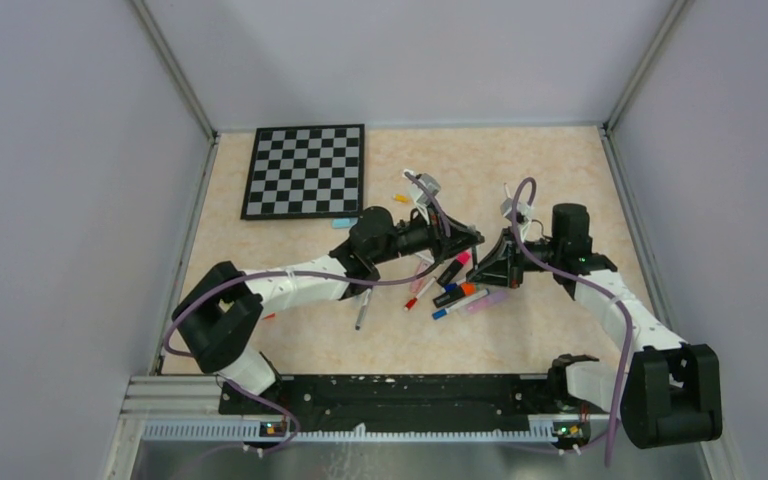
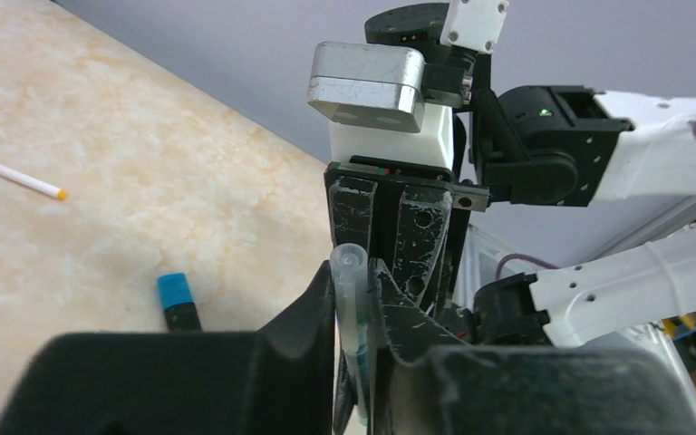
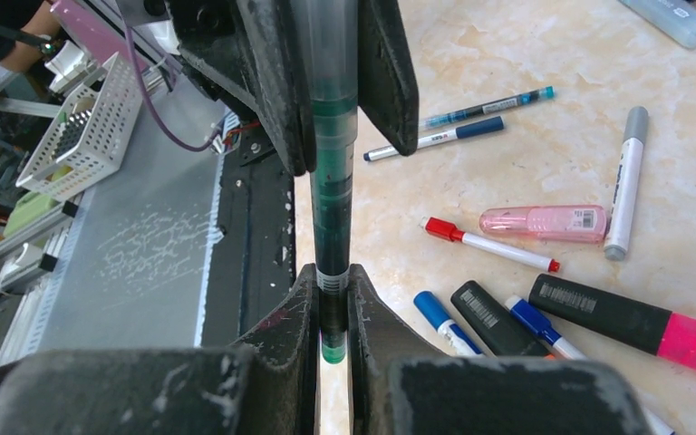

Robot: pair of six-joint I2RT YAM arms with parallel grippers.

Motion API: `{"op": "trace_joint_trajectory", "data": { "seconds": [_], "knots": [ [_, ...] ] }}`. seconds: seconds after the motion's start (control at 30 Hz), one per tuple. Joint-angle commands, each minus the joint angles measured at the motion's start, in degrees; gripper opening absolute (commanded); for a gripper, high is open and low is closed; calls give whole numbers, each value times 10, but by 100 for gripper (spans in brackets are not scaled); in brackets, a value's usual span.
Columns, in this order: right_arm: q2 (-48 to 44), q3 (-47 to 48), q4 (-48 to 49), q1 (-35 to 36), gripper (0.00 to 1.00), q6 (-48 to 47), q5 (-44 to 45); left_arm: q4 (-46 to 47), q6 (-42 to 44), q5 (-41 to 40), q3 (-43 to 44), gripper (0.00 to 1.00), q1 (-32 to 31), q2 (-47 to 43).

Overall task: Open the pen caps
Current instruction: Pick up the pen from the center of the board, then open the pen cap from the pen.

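Above the table [image 1: 520,345]: left gripper [image 2: 353,290] and right gripper [image 3: 331,281] both pinched narrow on one clear-barrelled green pen [image 3: 333,172], one end each, held off the surface. Cannot tell whether uncapped yet; looks whole. Mostly nearer the bases, lying loose on the table, apparently all capped: red-capped thin pen [image 3: 488,245], grey-capped white marker [image 3: 625,181], black highlighter with pink cap [image 3: 634,322], blue-capped pen [image 3: 437,313], dark-blue-capped pen [image 3: 435,138]. Judged barely begun, nearly everything left to open. Farther out: blue-topped black stub [image 2: 178,304], then chequered board [image 1: 305,170] at far left. Barcode sticker on pink tube [image 3: 544,220], white print on the highlighter; too small to read, no brand made out.
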Motion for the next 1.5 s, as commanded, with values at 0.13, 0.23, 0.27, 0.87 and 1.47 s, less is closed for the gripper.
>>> {"op": "trace_joint_trajectory", "data": {
  "seconds": [0.13, 0.23, 0.27, 0.87, 1.47],
  "knots": [
    [-11, 14, 17, 4, 0, -14, -22, 81, -24, 14, 11, 0, 15, -5],
    [-8, 4, 37, 6, 0, 5, -29, 87, -13, 2, 24, 0, 27, -13],
    [-7, 1, 47, 9, 0, 14, -32, 90, -8, -1, 33, 0, 33, -14],
    [13, -15, 93, 52, 0, 48, -34, 86, 25, 0, 147, 0, 137, -43],
    [-54, 73, -179, -23, 0, -222, 176, 55, -40, 30, -78, 0, 190, -108]
  ]
}}
